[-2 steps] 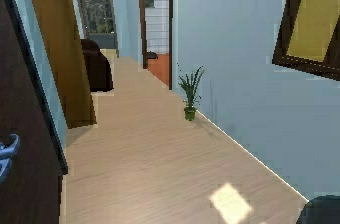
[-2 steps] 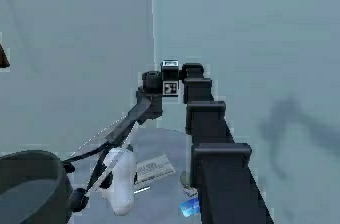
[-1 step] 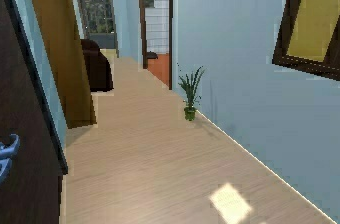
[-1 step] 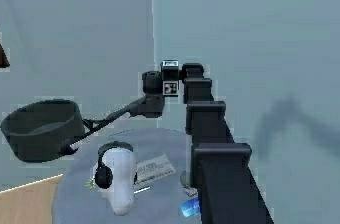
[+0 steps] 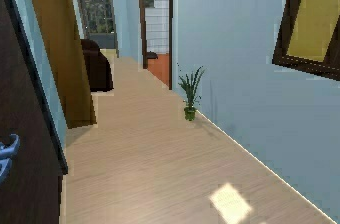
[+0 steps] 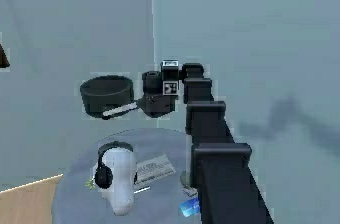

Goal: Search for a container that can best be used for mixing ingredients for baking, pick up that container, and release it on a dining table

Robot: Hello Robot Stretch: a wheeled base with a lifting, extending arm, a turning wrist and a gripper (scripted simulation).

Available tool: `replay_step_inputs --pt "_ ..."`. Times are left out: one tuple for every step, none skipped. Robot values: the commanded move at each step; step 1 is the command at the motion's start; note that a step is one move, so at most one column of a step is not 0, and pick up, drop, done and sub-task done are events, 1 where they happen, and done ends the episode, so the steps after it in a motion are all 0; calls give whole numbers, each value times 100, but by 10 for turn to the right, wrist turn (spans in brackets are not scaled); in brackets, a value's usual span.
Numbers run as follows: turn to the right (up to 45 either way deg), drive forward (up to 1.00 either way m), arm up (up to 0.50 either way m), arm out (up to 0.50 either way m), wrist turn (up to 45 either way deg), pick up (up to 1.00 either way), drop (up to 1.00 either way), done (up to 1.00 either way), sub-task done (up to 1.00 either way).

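One bowl (image 6: 105, 96) in gripper (image 6: 131, 101), hallway floor (image 5: 148, 150) (open)

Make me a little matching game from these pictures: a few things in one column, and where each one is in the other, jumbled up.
Things
1. plant
2. dark bowl
3. armchair
4. white object

Places
A. on the round table
B. on the floor against the blue wall
C. in the air at the gripper end of the arm
D. far down the hallway, past the wooden door

Pairs: 1-B, 2-C, 3-D, 4-A
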Motion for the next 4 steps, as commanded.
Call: replay_step_inputs --pt "0 0 0 0 270 0 0 0 0" --pt "0 0 -30 0 0 0 0 0 0" --pt "0 0 0 0 0 0 100 0 0" --pt "0 0 10 0 0 0 0 0 0"
